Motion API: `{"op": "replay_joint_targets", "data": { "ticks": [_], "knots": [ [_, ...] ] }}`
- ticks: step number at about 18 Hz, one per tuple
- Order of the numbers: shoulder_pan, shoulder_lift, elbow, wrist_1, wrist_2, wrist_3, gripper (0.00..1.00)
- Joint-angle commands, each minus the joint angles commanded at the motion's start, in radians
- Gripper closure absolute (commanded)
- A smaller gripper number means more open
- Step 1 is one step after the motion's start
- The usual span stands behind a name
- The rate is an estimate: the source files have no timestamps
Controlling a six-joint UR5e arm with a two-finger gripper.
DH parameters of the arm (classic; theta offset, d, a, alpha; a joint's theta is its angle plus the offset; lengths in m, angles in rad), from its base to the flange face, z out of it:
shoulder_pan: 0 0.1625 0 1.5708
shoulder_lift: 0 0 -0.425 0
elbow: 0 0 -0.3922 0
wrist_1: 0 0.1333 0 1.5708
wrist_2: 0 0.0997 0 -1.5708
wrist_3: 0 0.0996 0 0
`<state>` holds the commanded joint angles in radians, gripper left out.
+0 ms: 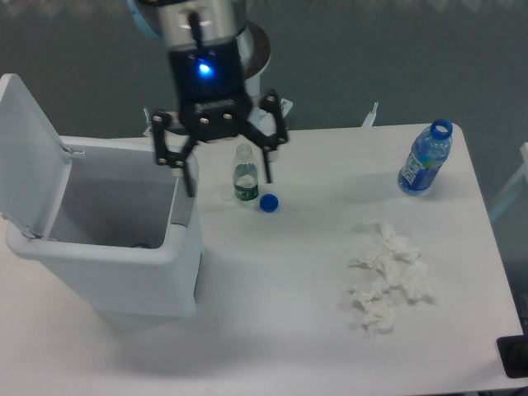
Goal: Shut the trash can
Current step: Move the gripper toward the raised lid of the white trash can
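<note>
Claw (228,176) spread, empty, above trash can (124,276) rim; lid upright, top corner cropped.

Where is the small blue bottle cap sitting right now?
The blue cap lies on the table near the back, just right of the small clear bottle and right of the open trash can.

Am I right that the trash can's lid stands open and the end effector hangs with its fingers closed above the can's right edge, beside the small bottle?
Not quite: in the camera view the end effector has its fingers spread wide open, holding nothing. The rest holds: the trash can has its lid standing open, and the end effector hangs above the can's right edge, beside the small bottle.
</note>
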<state>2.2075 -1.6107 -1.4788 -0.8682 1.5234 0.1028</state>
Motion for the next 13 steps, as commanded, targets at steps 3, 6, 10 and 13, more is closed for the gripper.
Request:
{"op": "replay_joint_targets", "data": {
  "ticks": [3,6,10,13],
  "knots": [
    [-0.002,0.015,0.000,0.000,-0.032,-0.054,0.00],
    [-0.011,0.043,-0.002,0.000,-0.087,-0.077,0.00],
    [-0.023,0.078,-0.005,0.000,-0.156,-0.097,0.00],
    [-0.052,0.081,0.000,0.000,-0.218,-0.097,0.00]
  ]
}}
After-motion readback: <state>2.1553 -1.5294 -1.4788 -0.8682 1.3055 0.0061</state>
